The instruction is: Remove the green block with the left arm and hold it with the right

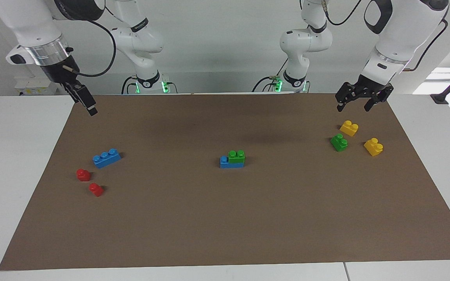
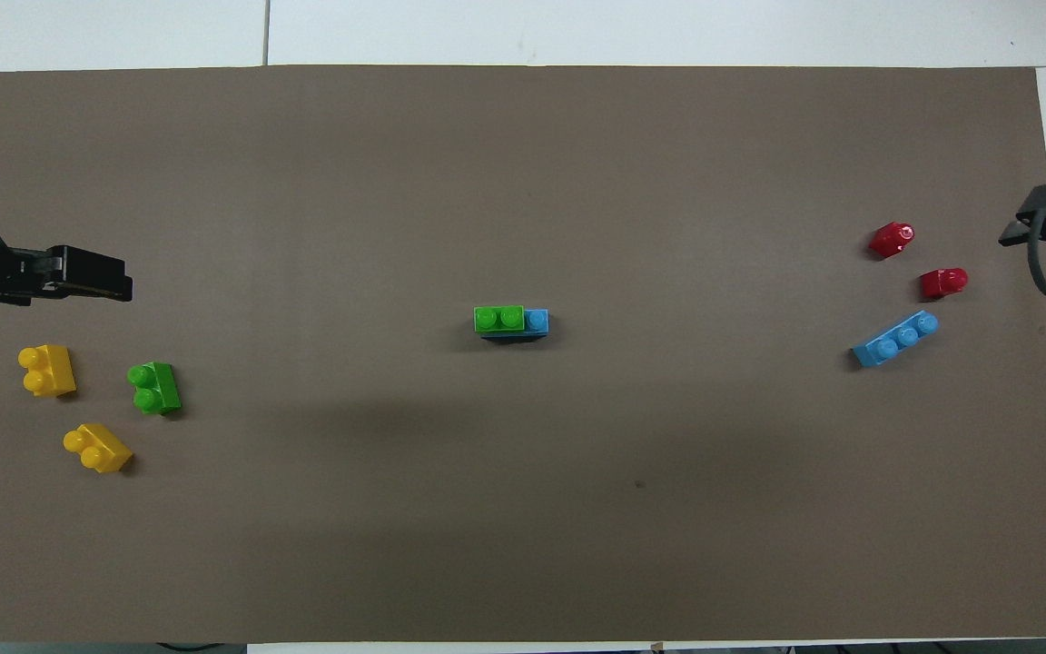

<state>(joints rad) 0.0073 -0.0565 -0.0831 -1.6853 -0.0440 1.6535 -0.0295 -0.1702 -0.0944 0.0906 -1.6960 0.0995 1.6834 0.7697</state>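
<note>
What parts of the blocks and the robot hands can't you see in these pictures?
- Blue brick under the green block: two of its studs are covered by the green block, in both views.
- Right gripper: overhead, cut off by the picture's edge; in the facing view it is turned edge-on, so only one finger shows.
- Left gripper: overhead, seen from the side, so its fingers overlap.
- Every block's underside: hidden against the mat.

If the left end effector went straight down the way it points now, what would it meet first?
Probably bare brown mat, just robot-side of the nearer yellow block. The left end effector, open, points down there; depth is unclear.
</note>
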